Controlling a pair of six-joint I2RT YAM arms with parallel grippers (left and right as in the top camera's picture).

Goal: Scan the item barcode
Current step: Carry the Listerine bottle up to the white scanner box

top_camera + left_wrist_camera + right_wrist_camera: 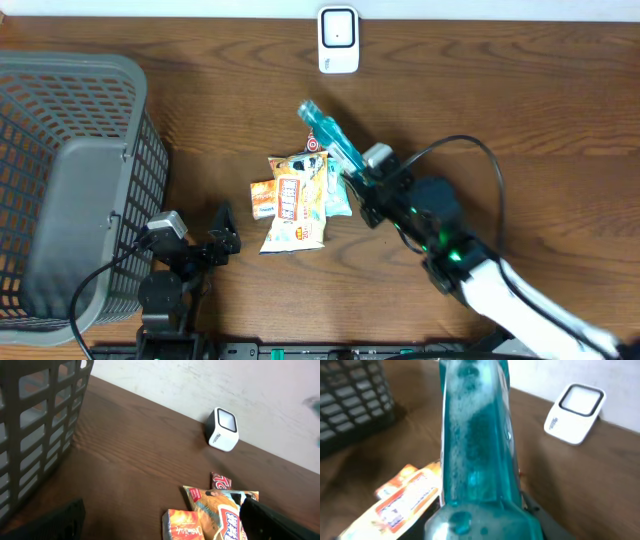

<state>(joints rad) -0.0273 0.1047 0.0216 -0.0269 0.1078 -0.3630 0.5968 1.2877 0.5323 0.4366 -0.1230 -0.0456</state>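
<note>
The right gripper (368, 178) clenches the teal bottle (330, 137), pointing toward eleven o'clock, short of the scanner (338, 40) at twelve. Pickup looks done, the scan not yet (barcode unseen); the left gripper (222, 232) gapes empty.

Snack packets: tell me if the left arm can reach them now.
Probably yes: the left tool stands open close beside the snack packets, bare table between them, basket off to the other side.

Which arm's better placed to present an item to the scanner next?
Right. The right hand grips the teal bottle and is nearer the scanner. The left hand sits open and empty beside the basket, farther away.
</note>
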